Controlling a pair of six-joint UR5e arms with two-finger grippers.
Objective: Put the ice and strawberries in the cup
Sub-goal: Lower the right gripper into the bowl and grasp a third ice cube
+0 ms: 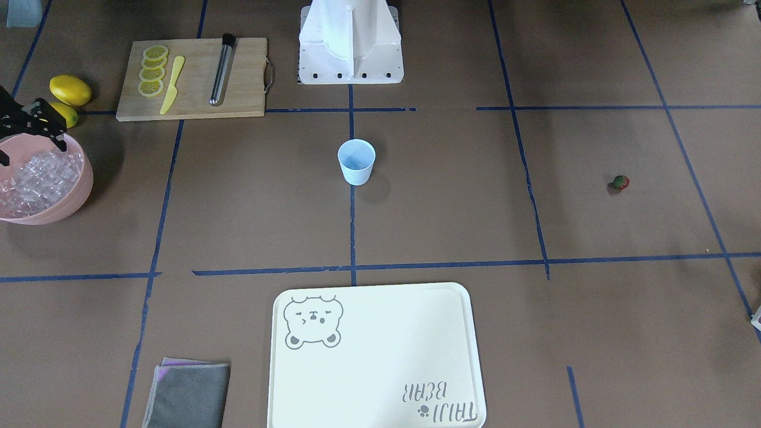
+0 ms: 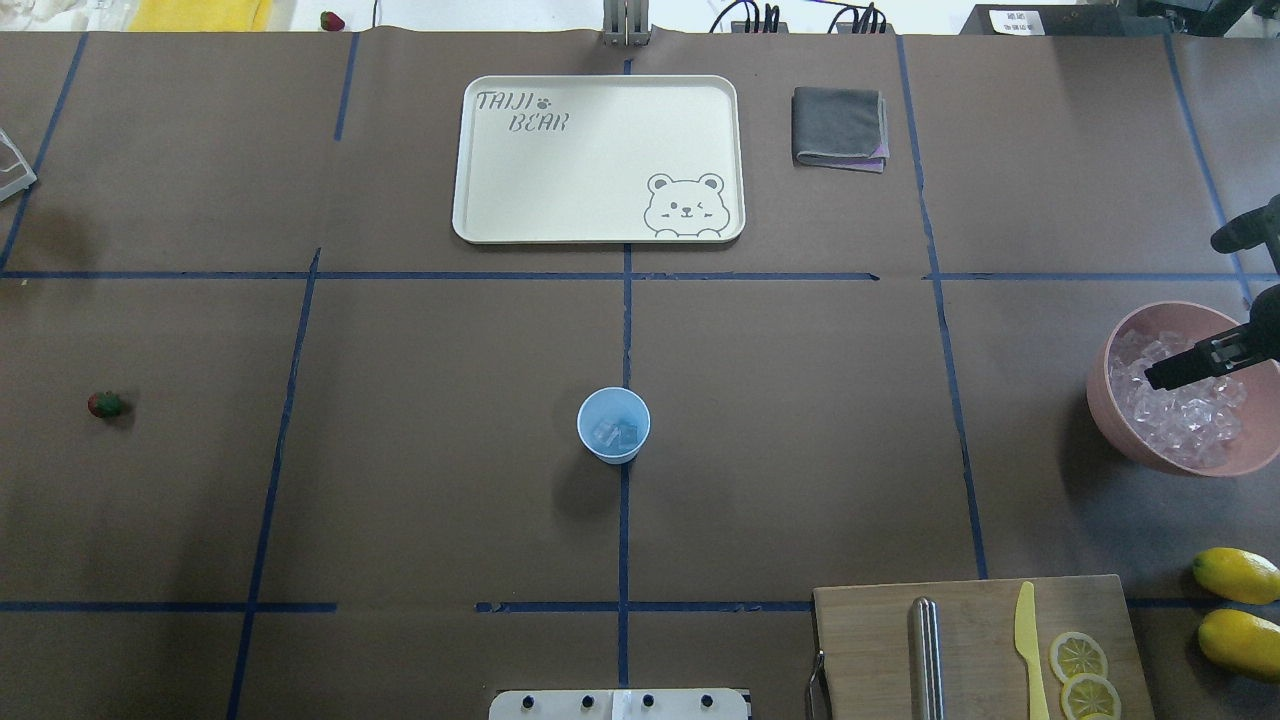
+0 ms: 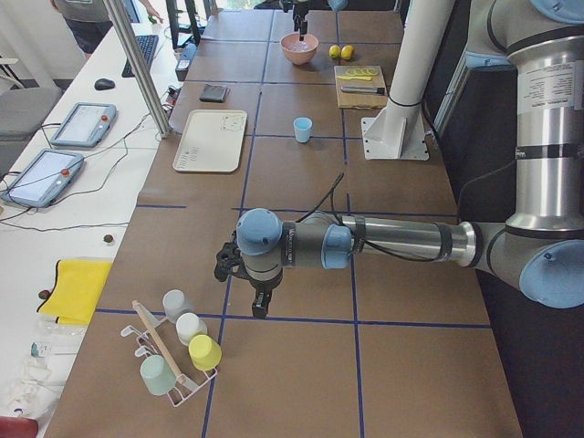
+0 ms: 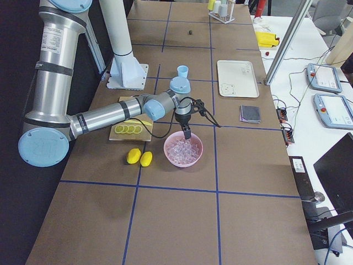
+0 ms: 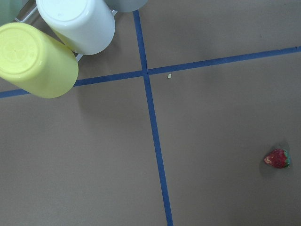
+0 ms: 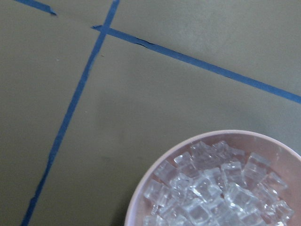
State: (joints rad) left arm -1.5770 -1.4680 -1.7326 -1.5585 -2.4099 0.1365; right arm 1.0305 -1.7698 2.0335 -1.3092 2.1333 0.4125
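Right gripper (image 2: 1155, 377) is hovering directly over the ice (image 2: 1190, 420) in the pink bowl (image 2: 1100, 400), its opening not discernible. Cup (image 2: 613, 425), holding a few cubes, is standing well apart at table centre, and the strawberry (image 2: 105, 404) is lying far to the robot's left.

Open table is running all round the cup (image 2: 613, 425). Tray (image 2: 560, 190) is lying beyond the cup, away from the robot. Board (image 2: 870, 640) is lying robot-side and right of the cup. Bowl (image 2: 1106, 400) is standing far right of the cup, right gripper (image 2: 1160, 376) hanging over it. Open table is stretching left from the cup to the strawberry (image 2: 104, 404).
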